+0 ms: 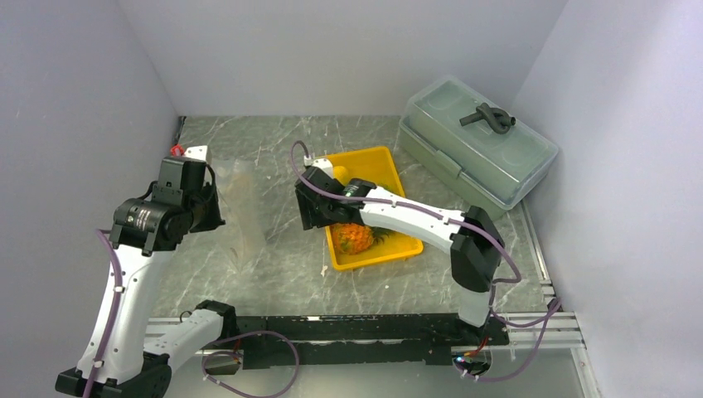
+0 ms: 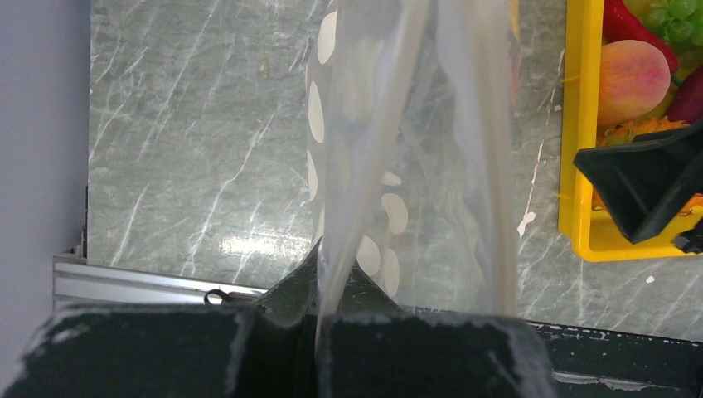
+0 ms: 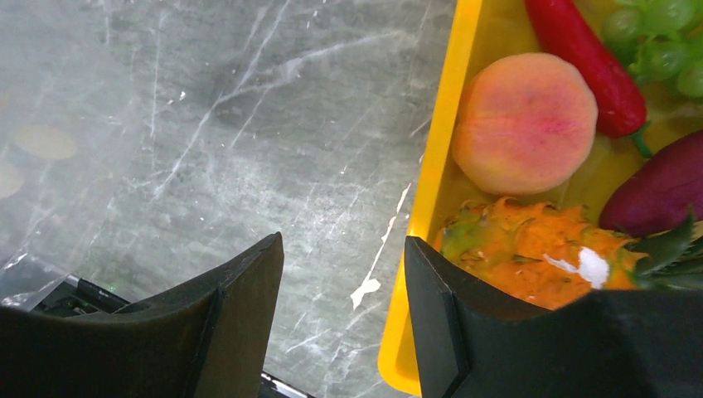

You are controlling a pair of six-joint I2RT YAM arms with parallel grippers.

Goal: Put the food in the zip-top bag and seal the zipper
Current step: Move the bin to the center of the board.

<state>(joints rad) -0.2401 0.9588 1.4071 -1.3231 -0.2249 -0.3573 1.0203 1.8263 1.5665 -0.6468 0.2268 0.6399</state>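
No food [image 3: 524,123] is bagged yet: the left claw [image 2: 319,319] is clamped shut on the zip-top bag [image 2: 373,124], while the right claw [image 3: 344,282] stands open, empty, astride the tray [image 3: 439,166] wall, pineapple [image 3: 530,249] just beside its inner finger

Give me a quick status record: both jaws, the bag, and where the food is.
left jaws: shut on the zip-top bag
right jaws: open, empty, over the yellow tray wall by the pineapple
food: pineapple, round fruit, chili, grapes in tray
bag contents: no food visible
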